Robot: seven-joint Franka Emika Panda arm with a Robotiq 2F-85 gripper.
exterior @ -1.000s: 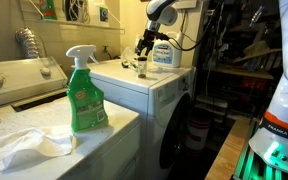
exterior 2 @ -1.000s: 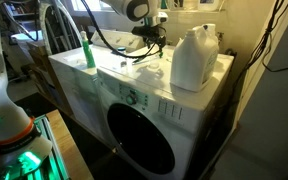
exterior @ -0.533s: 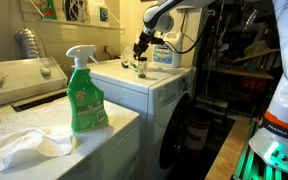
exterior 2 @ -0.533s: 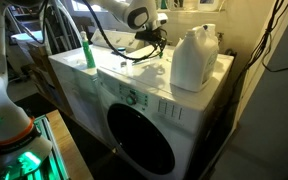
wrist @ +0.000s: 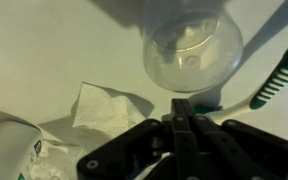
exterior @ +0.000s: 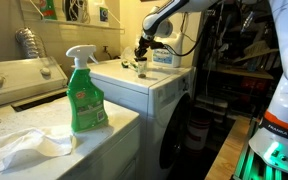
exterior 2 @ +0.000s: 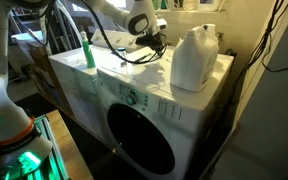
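Note:
In the wrist view my gripper point(wrist: 183, 116) is shut, its two dark fingers pressed together over the white top of the washing machine point(wrist: 44, 50). A clear plastic cup point(wrist: 192, 48) stands just beyond the fingertips. A white toothbrush with a green head point(wrist: 274, 80) lies to the right. Its head end runs up to the fingertips, and I cannot tell whether it is pinched. A crumpled tissue point(wrist: 102, 105) lies to the left. In both exterior views the gripper point(exterior: 141, 58) point(exterior 2: 154, 44) sits low on the washer top point(exterior 2: 104, 80), at its back.
A white detergent jug point(exterior 2: 194, 57) stands on the washer's corner, and a black cable point(exterior 2: 124, 52) trails over the top. A green spray bottle point(exterior: 84, 95) and a white cloth point(exterior: 24, 145) rest on the neighbouring machine. A shelf point(exterior: 84, 25) lines the wall.
The gripper has closed from wide open to shut. The arm has sunk slightly towards the washer top by the cup.

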